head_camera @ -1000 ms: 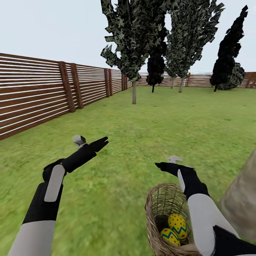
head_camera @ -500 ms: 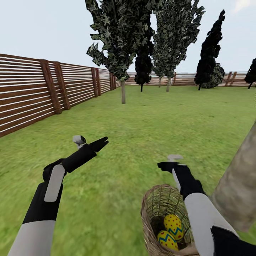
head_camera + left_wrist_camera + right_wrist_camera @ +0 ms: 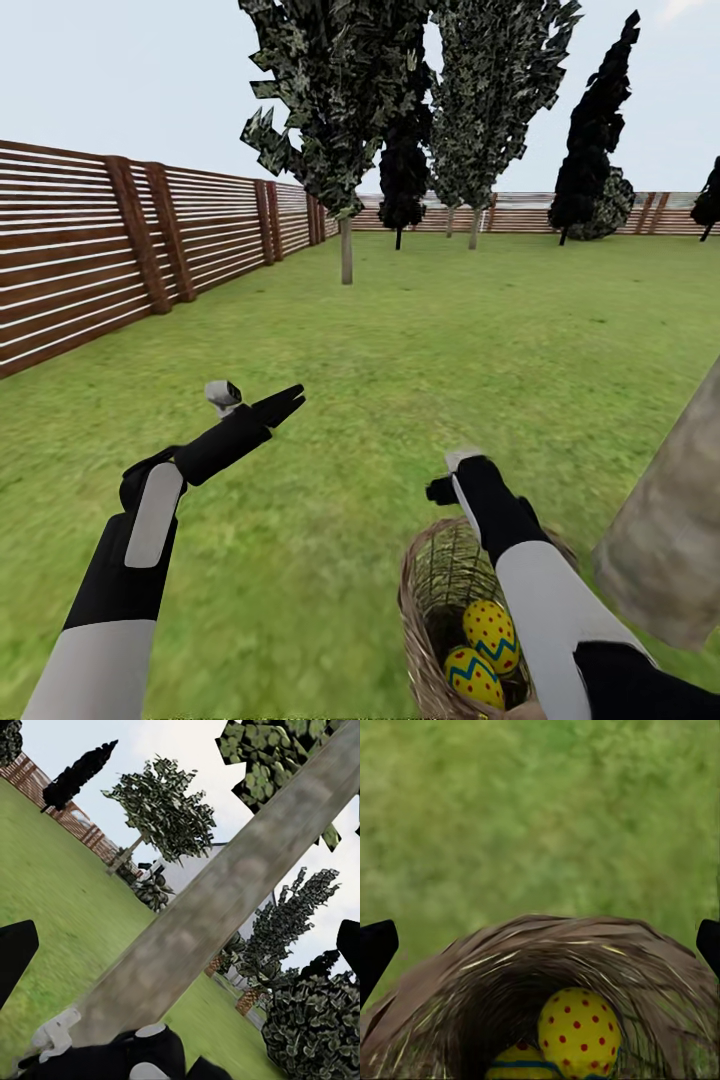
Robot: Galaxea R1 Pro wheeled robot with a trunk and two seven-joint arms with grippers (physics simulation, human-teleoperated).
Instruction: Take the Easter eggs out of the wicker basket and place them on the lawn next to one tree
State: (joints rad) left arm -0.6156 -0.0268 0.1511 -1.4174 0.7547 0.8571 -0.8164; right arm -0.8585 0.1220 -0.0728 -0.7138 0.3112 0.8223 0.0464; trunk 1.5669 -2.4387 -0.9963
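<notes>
Your basket (image 3: 432, 590) sits on the lawn (image 3: 400, 380) just left of the trunk (image 3: 668, 540). Two eggs (image 3: 490, 632) lie inside it, under your right arm (image 3: 540, 590).

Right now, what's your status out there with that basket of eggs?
Both end effectors open, empty: right end effector above wicker basket, left end effector idle over lawn. Two Easter eggs visible inside. Thick tree trunk close alongside. Nothing blocking.
</notes>
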